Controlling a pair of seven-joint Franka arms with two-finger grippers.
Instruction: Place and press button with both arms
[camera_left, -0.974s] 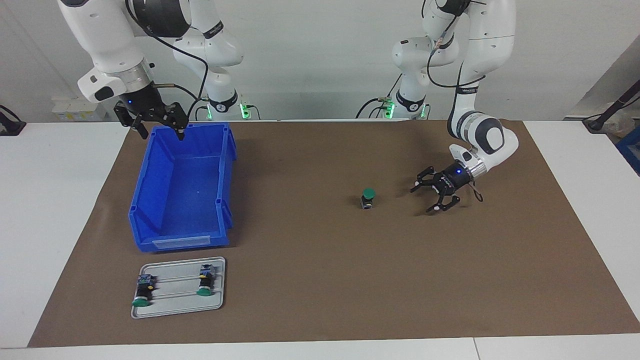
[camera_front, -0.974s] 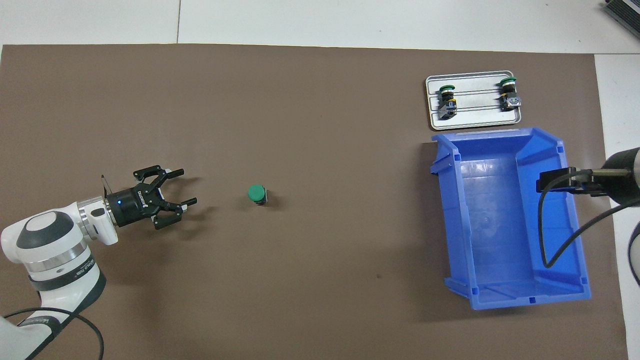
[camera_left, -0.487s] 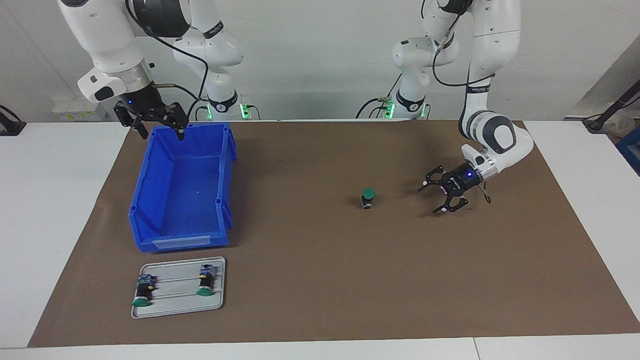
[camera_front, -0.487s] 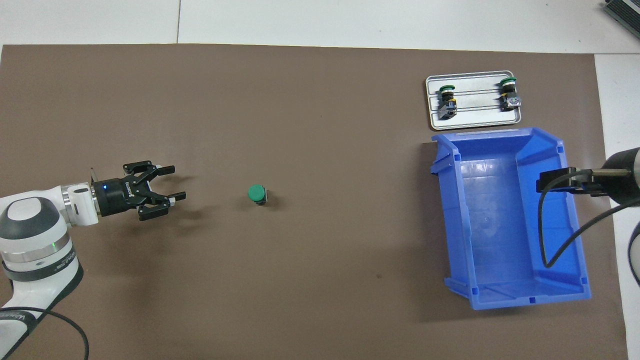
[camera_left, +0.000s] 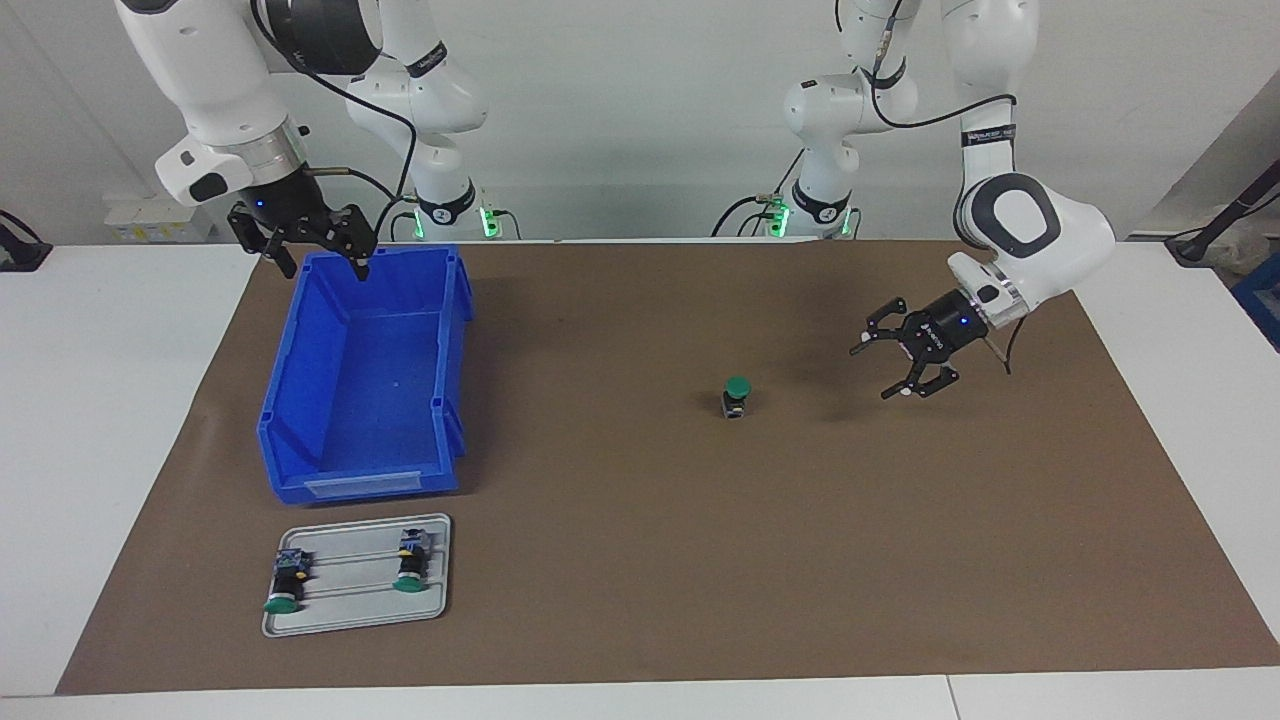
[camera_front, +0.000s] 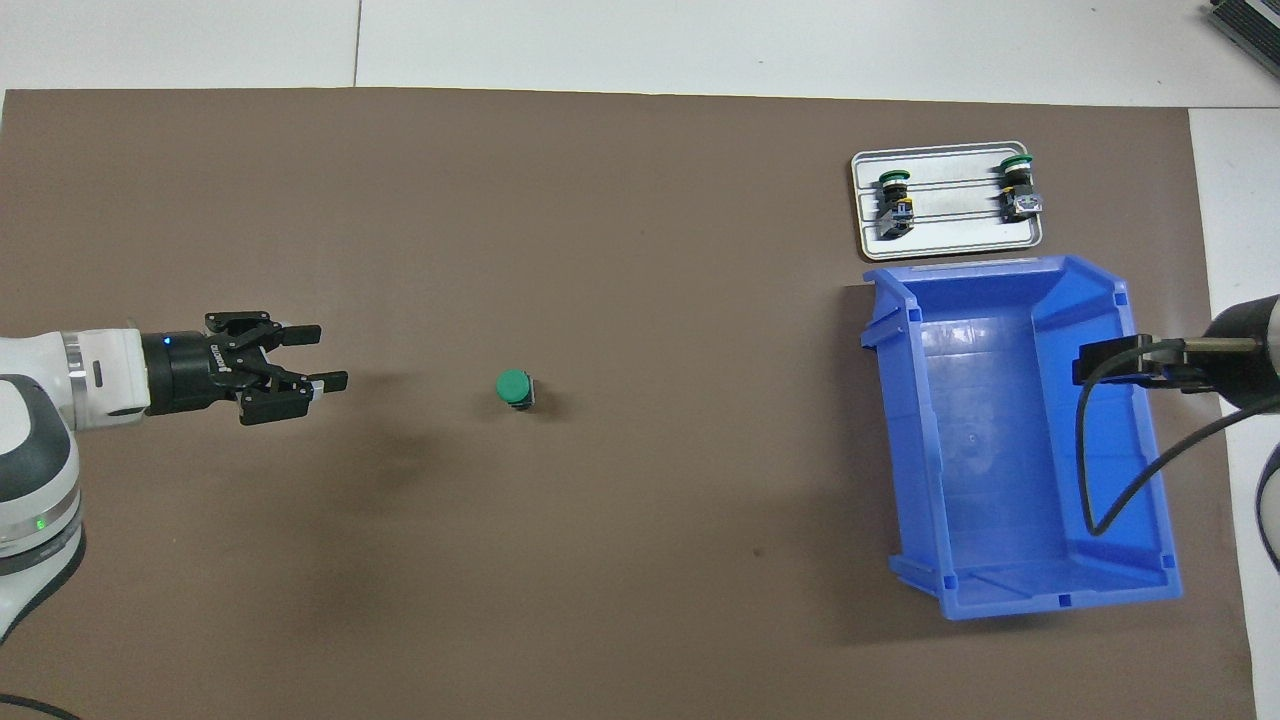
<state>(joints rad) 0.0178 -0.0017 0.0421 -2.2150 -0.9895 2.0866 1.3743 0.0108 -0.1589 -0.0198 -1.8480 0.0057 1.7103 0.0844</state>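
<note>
The button (camera_left: 737, 396) stands upright on the brown mat, green cap up, near the middle of the table; it also shows in the overhead view (camera_front: 514, 387). My left gripper (camera_left: 881, 368) is open and empty. It hangs in the air over the mat, a good way from the button toward the left arm's end, its fingers pointing at the button; it also shows in the overhead view (camera_front: 326, 356). My right gripper (camera_left: 325, 268) is open and empty, and waits high over the blue bin (camera_left: 365, 488).
The blue bin (camera_front: 905, 450) stands open and empty toward the right arm's end. A grey tray (camera_left: 355, 615) lies just farther from the robots than the bin, with two twin buttons (camera_left: 285, 585) (camera_left: 410, 562) lying on it. The tray also shows in the overhead view (camera_front: 950, 235).
My left gripper has drawn back from the button toward the left arm's end and has risen off the mat. The button and my right arm have not moved.
</note>
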